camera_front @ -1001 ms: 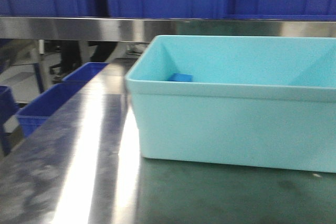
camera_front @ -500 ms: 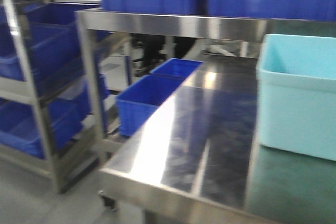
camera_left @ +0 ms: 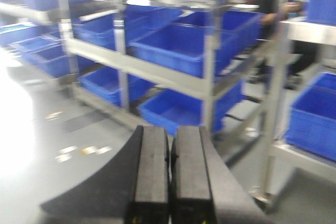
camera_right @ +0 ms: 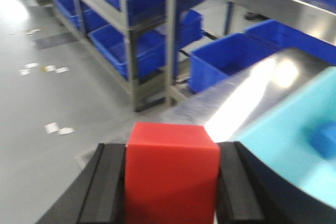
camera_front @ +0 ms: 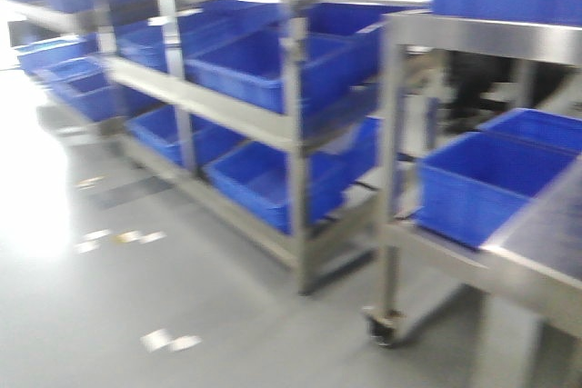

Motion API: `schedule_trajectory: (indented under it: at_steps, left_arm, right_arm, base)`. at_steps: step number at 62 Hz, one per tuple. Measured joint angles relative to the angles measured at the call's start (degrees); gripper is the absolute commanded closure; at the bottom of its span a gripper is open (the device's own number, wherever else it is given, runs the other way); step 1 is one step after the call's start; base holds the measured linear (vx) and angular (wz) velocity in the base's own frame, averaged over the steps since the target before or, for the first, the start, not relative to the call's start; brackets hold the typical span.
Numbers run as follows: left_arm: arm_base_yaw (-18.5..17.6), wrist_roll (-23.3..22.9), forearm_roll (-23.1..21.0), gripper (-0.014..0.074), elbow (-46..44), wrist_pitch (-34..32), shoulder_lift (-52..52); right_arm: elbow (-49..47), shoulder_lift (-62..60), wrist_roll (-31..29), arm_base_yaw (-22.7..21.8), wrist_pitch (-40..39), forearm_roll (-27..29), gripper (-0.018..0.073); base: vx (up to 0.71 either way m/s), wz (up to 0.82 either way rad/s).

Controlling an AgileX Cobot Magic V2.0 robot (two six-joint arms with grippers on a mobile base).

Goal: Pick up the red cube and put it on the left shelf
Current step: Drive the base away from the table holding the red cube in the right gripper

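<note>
Currently gripped: the red cube [camera_right: 171,174], clamped between the two black fingers [camera_right: 107,187] of my right hand [camera_right: 171,192], with its top and front faces in plain sight.
Left hand [camera_left: 169,177]: closed on nothing, with the two pads [camera_left: 152,171] pressed flat together.
Left shelf [camera_front: 218,108]: a grey steel rack across the floor [camera_front: 91,297] from me, every level lined with dark-blue crates [camera_front: 259,65]. The cube is well apart from it.
Desk [camera_right: 239,100]: the steel top lies just beyond the cube in my right wrist view. A turquoise tub [camera_right: 294,153] stands on it with a small blue cube [camera_right: 322,137] inside.
Under the desk: lower crates [camera_front: 477,184] sit on a rail, and there is a caster wheel [camera_front: 382,326] at the leg.
Picture quality: the front view is blurred, so I can't read fine detail on the rack.
</note>
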Motion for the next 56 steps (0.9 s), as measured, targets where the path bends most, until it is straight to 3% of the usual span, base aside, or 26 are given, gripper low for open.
schedule_trajectory:
  at_steps: [41, 56]
  left_arm:
    - [0.0, 0.0, 0.0, 0.0496, 0.0, 0.0, 0.0]
    - [0.0, 0.0, 0.0, 0.0495, 0.0, 0.0, 0.0]
  right_arm:
    - [0.0, 0.0, 0.0, 0.0, 0.1, -0.02, 0.038]
    - [0.0, 0.0, 0.0, 0.0, 0.1, -0.02, 0.038]
  base:
    - [-0.06, 0.76]
    - [0.13, 0.32]
